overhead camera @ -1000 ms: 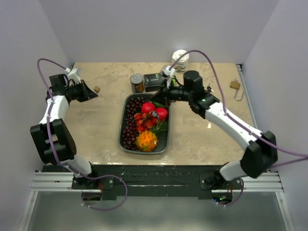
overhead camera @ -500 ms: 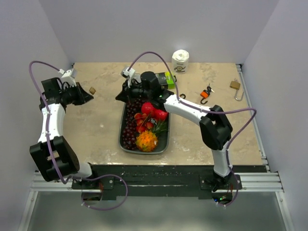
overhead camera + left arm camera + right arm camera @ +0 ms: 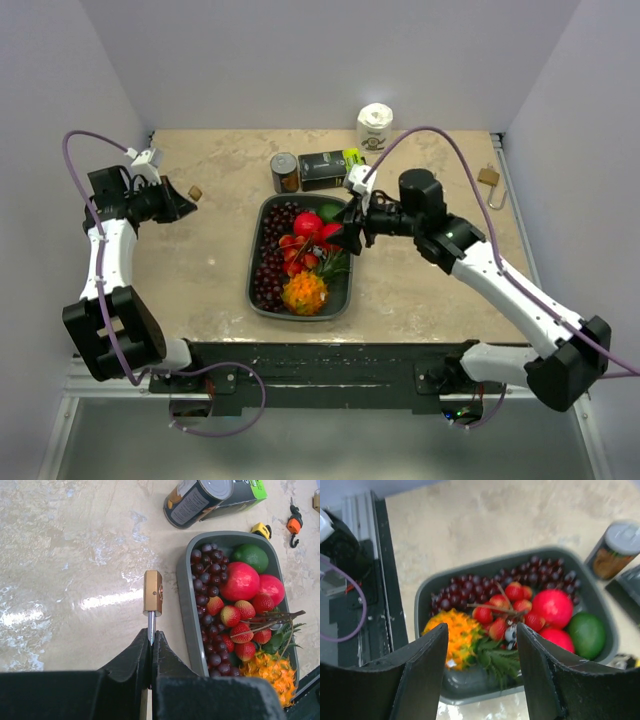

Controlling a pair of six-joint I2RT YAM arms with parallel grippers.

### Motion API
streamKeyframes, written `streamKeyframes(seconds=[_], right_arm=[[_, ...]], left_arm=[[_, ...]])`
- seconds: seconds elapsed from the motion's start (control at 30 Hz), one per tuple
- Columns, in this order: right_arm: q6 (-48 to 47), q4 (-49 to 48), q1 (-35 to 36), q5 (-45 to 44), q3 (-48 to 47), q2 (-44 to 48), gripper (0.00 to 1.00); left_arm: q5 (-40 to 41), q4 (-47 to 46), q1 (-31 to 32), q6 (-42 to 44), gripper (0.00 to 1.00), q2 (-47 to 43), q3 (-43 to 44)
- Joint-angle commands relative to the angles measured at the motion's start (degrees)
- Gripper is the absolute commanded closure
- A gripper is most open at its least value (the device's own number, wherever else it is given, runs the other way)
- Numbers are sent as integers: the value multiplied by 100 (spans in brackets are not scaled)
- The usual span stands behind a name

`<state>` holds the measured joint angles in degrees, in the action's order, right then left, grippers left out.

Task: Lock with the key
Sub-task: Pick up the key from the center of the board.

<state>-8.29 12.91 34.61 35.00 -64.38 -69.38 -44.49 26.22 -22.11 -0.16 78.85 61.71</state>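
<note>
One padlock clamped by shackle in left fingers, over counter, upper left in top view. Orange-tagged key not picked up. Right fingers just opened wide, empty, swung back over fruit tray; key grab likely next.

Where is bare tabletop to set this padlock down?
Free: the stretch between the padlock in the left pincer and the fruit tray, and the near-right corner beyond the tray. Crowded: behind the tray, with can, box and white roll.
</note>
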Motion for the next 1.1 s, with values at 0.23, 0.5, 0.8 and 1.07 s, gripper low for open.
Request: streamKeyframes(seconds=[0.23, 0.5, 0.8, 1.07], right_arm=[[117, 63, 186, -855, 330, -1112, 37], [258, -43, 274, -1066, 84, -1736, 33], [407, -201, 283, -960, -206, -2219, 33], [583, -377, 371, -1179, -224, -2430, 33]], left_arm=[[-280, -152, -39, 52, 100, -62, 166], [-262, -117, -39, 52, 100, -159, 148], [-244, -170, -48, 60, 100, -107, 139], [-227, -170, -48, 52, 100, -54, 166]])
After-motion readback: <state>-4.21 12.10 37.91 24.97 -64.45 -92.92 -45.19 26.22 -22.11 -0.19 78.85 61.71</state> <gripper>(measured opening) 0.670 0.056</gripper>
